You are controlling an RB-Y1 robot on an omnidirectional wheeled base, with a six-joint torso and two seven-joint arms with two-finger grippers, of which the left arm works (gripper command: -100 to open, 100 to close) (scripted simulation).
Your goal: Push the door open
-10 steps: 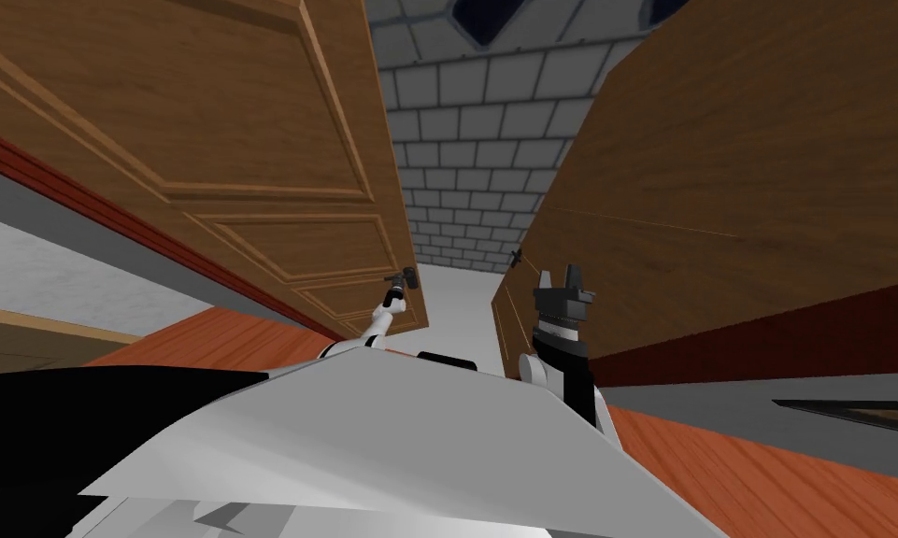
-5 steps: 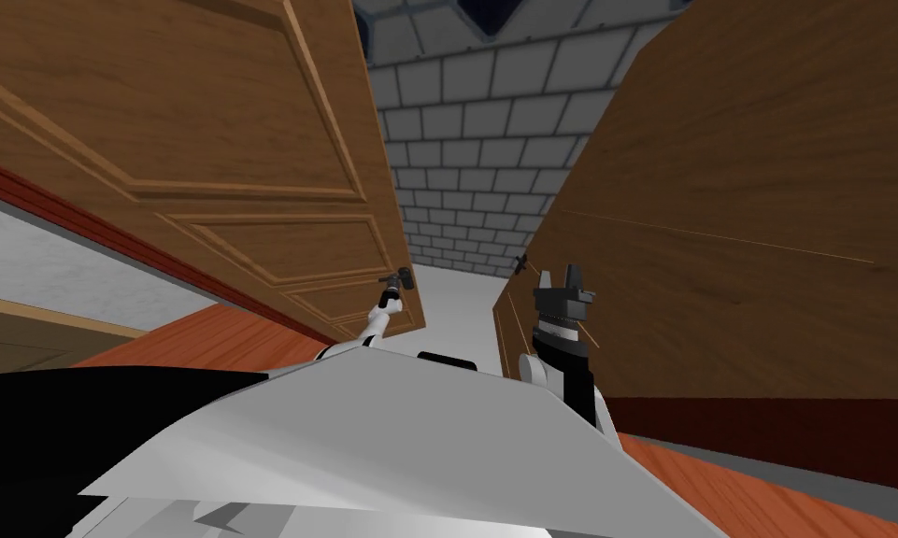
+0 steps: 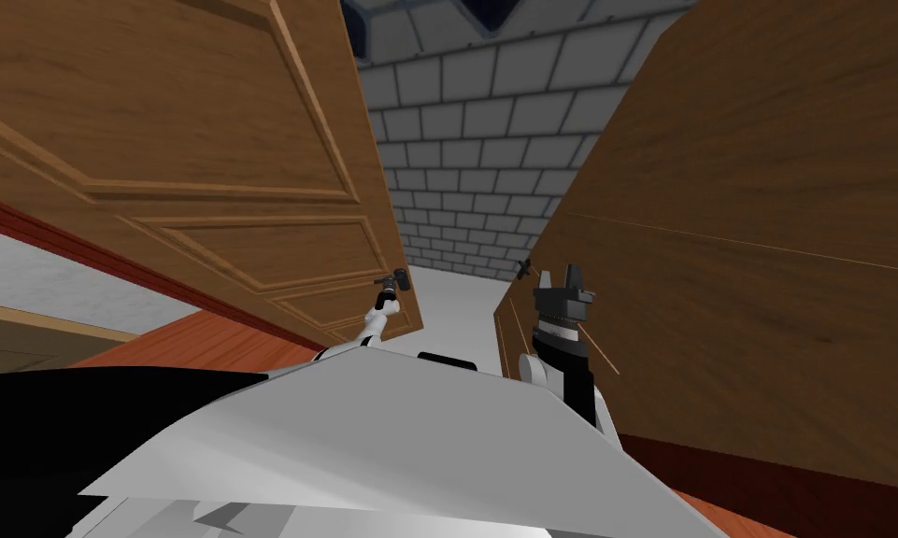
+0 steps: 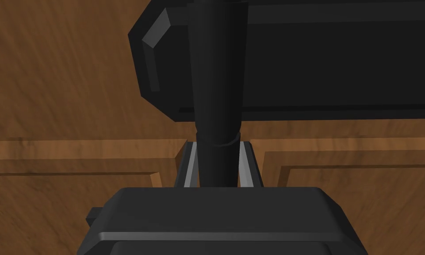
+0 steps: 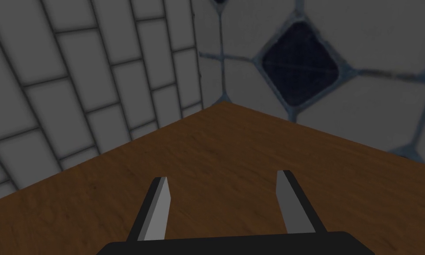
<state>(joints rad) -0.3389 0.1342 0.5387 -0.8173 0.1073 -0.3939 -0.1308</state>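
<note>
The door (image 3: 204,140) is the brown panelled one on my left side. It already stands at an angle, so a gap shows between its free edge and a plain wooden panel (image 3: 764,187) on my right, with a grey tiled wall (image 3: 475,168) beyond the gap. The left gripper (image 4: 218,146) is at the dark handle (image 3: 398,278) near that free edge. In the left wrist view its two fingers (image 4: 190,166) are closed on the round lever of the handle, one on each side, and the handle's flat back plate lies across above them. The right gripper (image 3: 561,276) is raised just beside the wooden panel, with its fingers wide apart and nothing between them.

I think the main danger is in the grip itself. The lever is round and smooth, and the door turns on an arc, so if the hand pushes straight and does not follow the arc, the fingers may twist around the lever or slide off it, and the door would then stop half open. The left arm also looks stretched far forward, so more pushing probably needs the base to move; if the base goes too fast, the arm may be pressed hard against the handle. The right gripper is close to the panel and could scrape it when I go through the gap.
</note>
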